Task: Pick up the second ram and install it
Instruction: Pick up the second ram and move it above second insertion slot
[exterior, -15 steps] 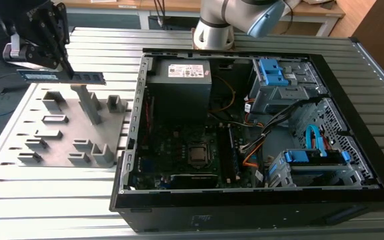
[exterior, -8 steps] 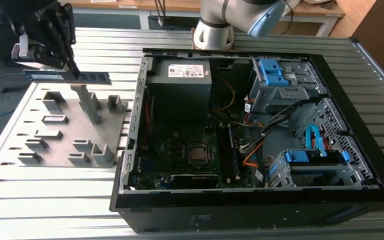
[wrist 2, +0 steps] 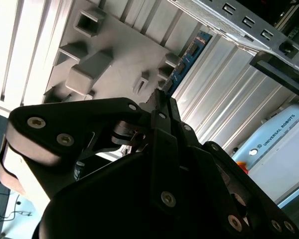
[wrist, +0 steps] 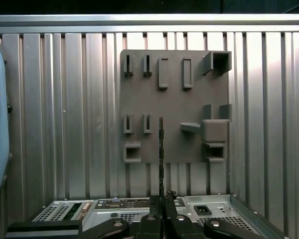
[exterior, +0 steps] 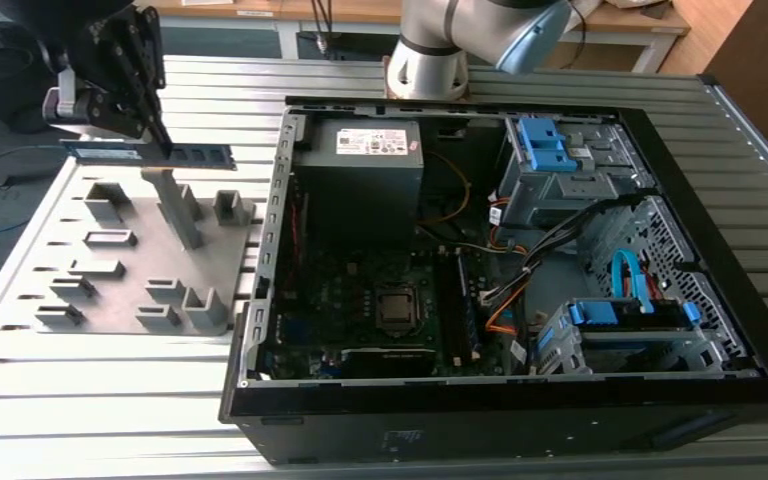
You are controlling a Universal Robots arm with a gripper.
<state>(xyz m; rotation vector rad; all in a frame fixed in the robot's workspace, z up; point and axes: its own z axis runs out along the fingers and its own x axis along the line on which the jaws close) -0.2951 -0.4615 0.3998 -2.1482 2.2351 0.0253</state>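
The hand (exterior: 155, 138) is clamped on the second ram (exterior: 197, 154), its fingers (wrist 2: 162, 107) pinching the stick near the middle of its length and holding it level in the air over the far end of the grey holder tray (exterior: 117, 290). In the first wrist view the stick (wrist: 161, 149) shows edge-on as a thin dark line. The tray lies on the ribbed metal counter (exterior: 37, 420), just beside the open computer case (exterior: 272, 260), on the exterior view's left
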